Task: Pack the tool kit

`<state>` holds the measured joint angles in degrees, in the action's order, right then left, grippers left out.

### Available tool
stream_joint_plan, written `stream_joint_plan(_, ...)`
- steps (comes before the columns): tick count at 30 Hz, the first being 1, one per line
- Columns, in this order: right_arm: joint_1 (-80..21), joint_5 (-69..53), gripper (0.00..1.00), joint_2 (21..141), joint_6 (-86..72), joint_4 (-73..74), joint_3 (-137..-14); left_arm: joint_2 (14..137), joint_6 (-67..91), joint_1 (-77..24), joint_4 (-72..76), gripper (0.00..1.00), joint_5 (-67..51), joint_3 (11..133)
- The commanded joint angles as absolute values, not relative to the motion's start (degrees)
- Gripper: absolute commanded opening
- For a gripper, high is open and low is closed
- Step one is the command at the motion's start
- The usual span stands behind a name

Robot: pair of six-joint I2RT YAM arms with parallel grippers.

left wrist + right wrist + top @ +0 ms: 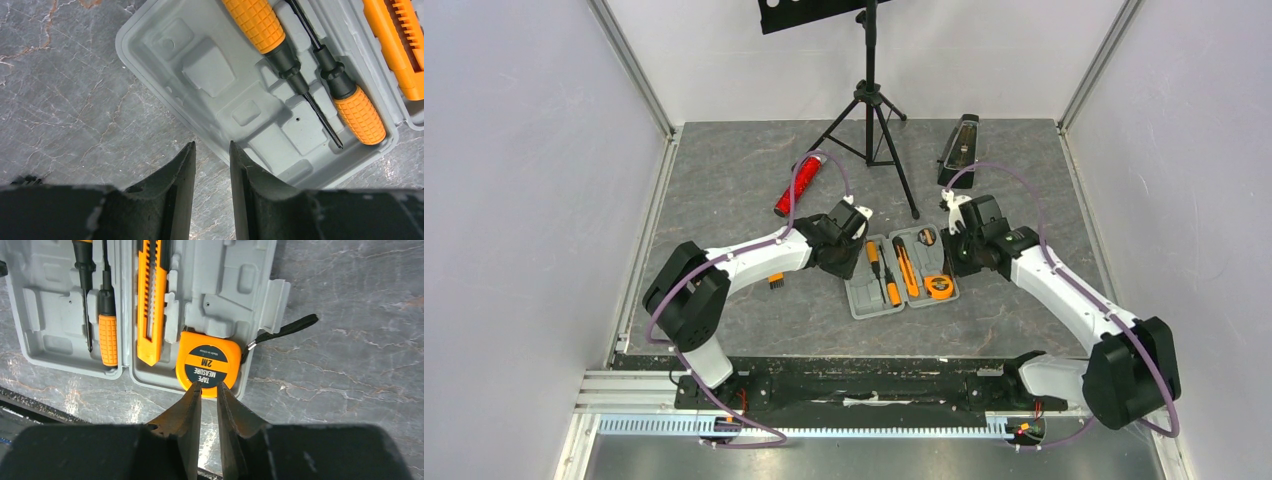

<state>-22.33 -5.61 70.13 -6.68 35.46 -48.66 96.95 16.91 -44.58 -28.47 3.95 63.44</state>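
Table (724, 180) carries everything. Left arm (754, 258) and right arm (1064, 290) flank the case (861, 300), which lies open and flat mid-table between them. Its long axis runs left-right, a little skewed, and its hinge line runs near-far.

Left jaws: a little apart and empty, over the case's left edge. Right jaws: a narrow gap with nothing in it, tips just over the tape measure.

The tools lie parallel to the hinge:
- The knife (908, 268) points its tip toward the near edge.
- The screwdrivers (873, 258) sit head-to-tail.
- The tape measure (939, 287) sits in the near right corner, against the rim.

Risks:
- The tape's strap (285, 330) hangs outside the rim, so it would likely get pinched or stop the lid latching.
- The tape may not be fully seated (hard to tell).
- The light case could slide if a half is pushed to fold it.
- A small orange-black tool (775, 281) lies under the left arm, which could knock it away.
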Motion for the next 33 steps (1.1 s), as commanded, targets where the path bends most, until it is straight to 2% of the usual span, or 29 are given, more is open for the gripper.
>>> stream_joint_plan(1, -22.3, -9.1, 0.20, 71.6, -5.8, 35.4, -48.9, 95.5, 15.7, -44.5, -28.0, 0.37, 4.9, 63.3)
stream_joint_plan(19, -22.4, -9.2, 0.17, 74.5, -5.0, 30.0, -38.7, 95.7, 15.6, -44.3, -28.0, 0.37, 5.4, 63.4)
stream_joint_plan(33, -26.2, -4.6, 0.20, 72.6, -3.5, 36.4, -50.0, 95.5, 15.5, -44.1, -27.9, 0.37, 5.8, 63.3)
